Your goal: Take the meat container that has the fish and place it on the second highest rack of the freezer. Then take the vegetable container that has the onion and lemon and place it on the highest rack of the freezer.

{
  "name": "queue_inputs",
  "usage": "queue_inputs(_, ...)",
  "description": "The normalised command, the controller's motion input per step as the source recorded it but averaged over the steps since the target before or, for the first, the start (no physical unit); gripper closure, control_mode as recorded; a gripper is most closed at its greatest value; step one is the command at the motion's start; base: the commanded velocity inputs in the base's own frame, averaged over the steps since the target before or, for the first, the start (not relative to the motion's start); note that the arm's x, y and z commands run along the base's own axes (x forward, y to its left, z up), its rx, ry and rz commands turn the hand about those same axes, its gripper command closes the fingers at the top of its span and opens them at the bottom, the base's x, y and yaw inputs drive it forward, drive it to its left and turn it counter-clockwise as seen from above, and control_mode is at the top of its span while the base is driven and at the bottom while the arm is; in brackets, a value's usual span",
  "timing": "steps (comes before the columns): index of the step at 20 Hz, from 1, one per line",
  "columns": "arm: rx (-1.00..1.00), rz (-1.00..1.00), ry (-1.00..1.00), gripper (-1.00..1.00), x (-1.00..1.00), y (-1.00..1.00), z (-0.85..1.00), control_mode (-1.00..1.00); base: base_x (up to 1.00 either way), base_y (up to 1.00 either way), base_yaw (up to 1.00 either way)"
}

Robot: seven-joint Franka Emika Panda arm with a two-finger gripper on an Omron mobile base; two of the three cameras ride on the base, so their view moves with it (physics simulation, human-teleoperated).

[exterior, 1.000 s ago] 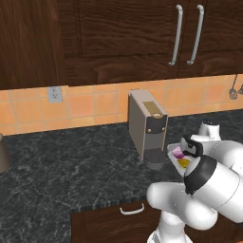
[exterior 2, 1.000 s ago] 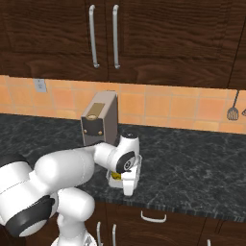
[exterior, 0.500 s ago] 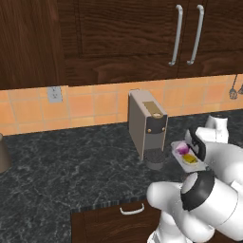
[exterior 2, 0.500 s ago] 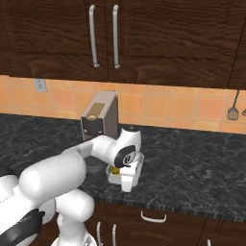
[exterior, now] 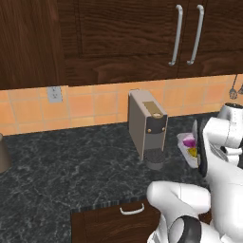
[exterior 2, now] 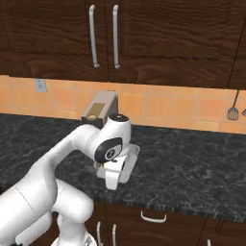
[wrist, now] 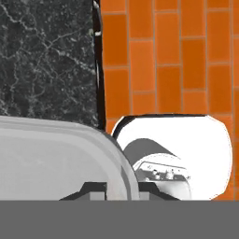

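Observation:
The vegetable container [exterior: 184,144], a shallow grey tray, hangs tilted just right of the coffee machine. The purple onion [exterior: 190,140] and the yellow lemon [exterior: 192,152] lie in it. My gripper [wrist: 120,189] is shut on the tray's rim [wrist: 122,164], with a dark fingertip on each side of the rim. In the right base view the hand [exterior 2: 114,169] sits low over the counter with the tray's edge [exterior 2: 133,153] beside it. My white forearm covers the tray's right part in the left base view. The meat container, the fish and the freezer are out of view.
A grey coffee machine [exterior: 147,124] stands on the dark stone counter [exterior: 61,166] against the orange tiled wall. Dark wood cabinets [exterior: 142,33] hang above it. A drawer handle [exterior: 131,209] sits below the counter edge, and a spatula [exterior 2: 232,111] hangs at the far right.
The tray has shifted slightly to the right, away from the coffee machine, still gripped. My arm's elbow has swung around behind it.

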Motion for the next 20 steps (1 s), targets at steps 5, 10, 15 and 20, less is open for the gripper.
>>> queue_inputs(5,-0.03,-0.01,-0.02,1.00,-0.30,0.89,0.87,-1.00,0.00,0.00,0.00)
queue_inputs(10,0.00,0.00,0.00,1.00,-0.25,0.58,0.73,-1.00,0.00,0.00,0.00)
queue_inputs(15,0.01,0.00,0.00,1.00,-0.08,0.36,0.59,-1.00,0.00,0.00,0.00)
queue_inputs(20,0.04,0.00,0.00,1.00,-0.06,0.19,0.20,-1.00,0.00,0.00,0.00)
